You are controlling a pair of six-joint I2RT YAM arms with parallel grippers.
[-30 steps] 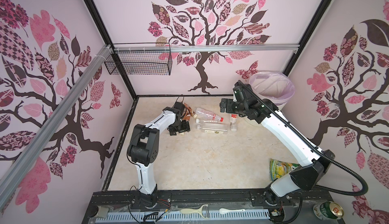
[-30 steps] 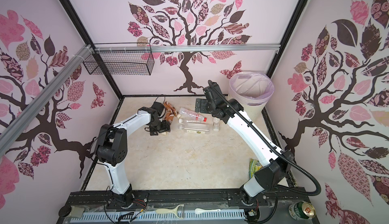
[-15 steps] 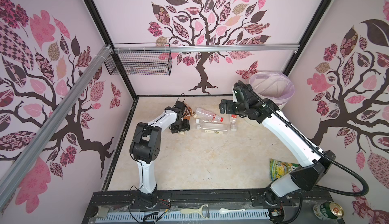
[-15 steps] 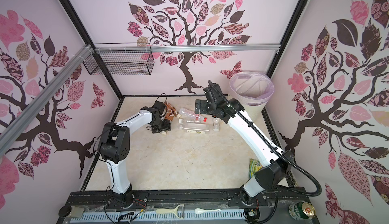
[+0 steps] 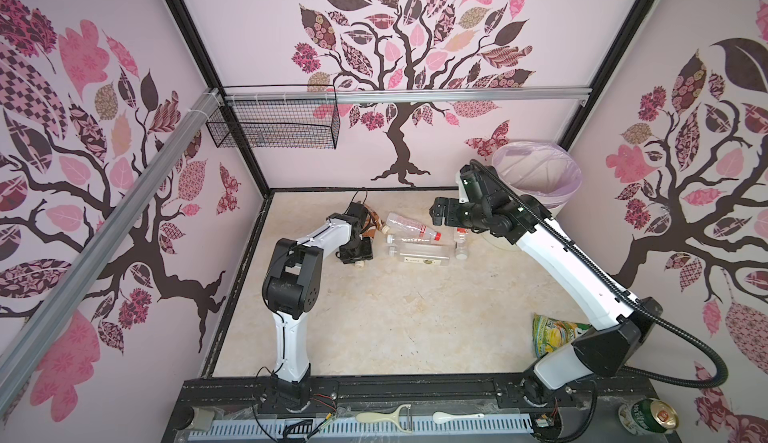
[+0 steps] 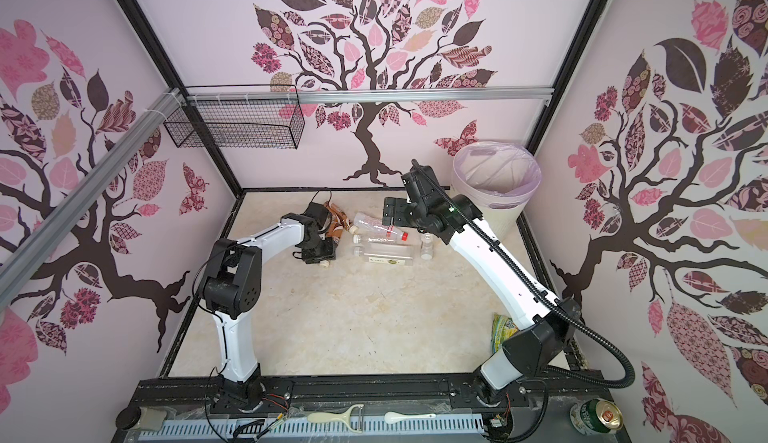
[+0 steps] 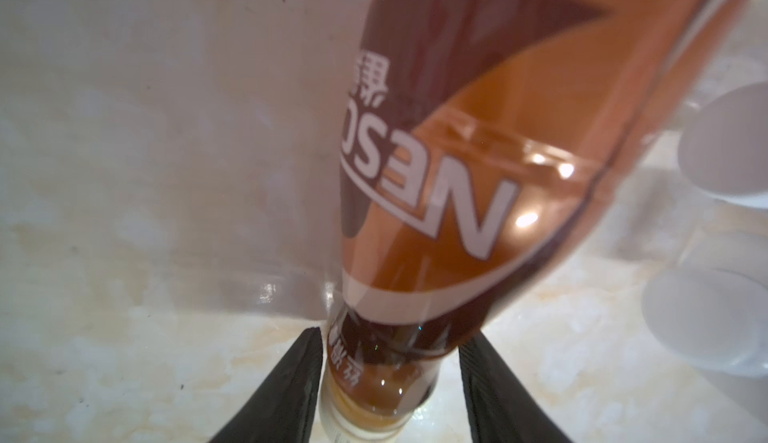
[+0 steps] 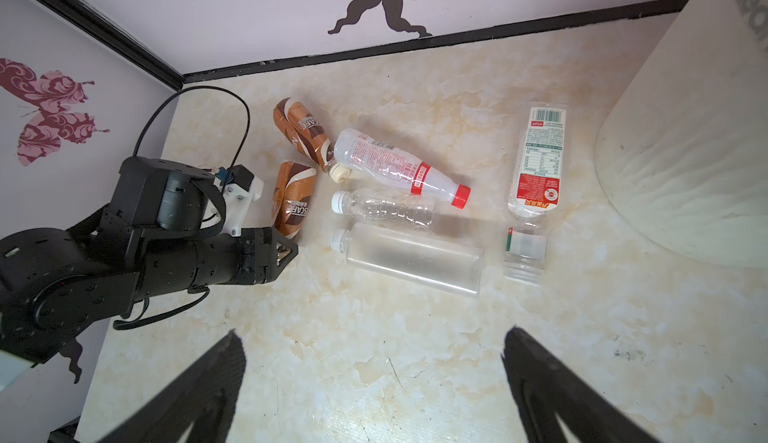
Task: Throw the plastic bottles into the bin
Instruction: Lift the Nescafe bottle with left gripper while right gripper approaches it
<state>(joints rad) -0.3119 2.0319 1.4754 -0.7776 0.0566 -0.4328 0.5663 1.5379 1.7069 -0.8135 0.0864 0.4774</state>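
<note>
Several plastic bottles lie at the back of the floor. They include two brown-wrapped ones (image 8: 301, 133), a red-capped clear one (image 8: 390, 164) and a big square clear one (image 8: 415, 258). My left gripper (image 7: 392, 335) is open round the neck of the nearer brown bottle (image 7: 457, 150). One finger (image 7: 291, 378) touches the neck, while the other stands slightly off it. In both top views this gripper (image 5: 360, 256) (image 6: 323, 254) is low on the floor. My right gripper (image 8: 372, 335) (image 5: 438, 214) hangs wide open and empty above the bottles, beside the bin (image 6: 498, 216) (image 8: 685, 150).
A red-and-white labelled bottle (image 8: 540, 158) and a small clear one (image 8: 524, 254) lie near the bin's foot. A yellow-green snack bag (image 5: 552, 333) lies by the right arm's base. A green can (image 5: 648, 418) stands outside the front rail. A black wire basket (image 5: 274, 127) hangs on the back wall.
The left arm's elbow has shifted slightly towards the bottles. The right arm and the bottles look unchanged.
</note>
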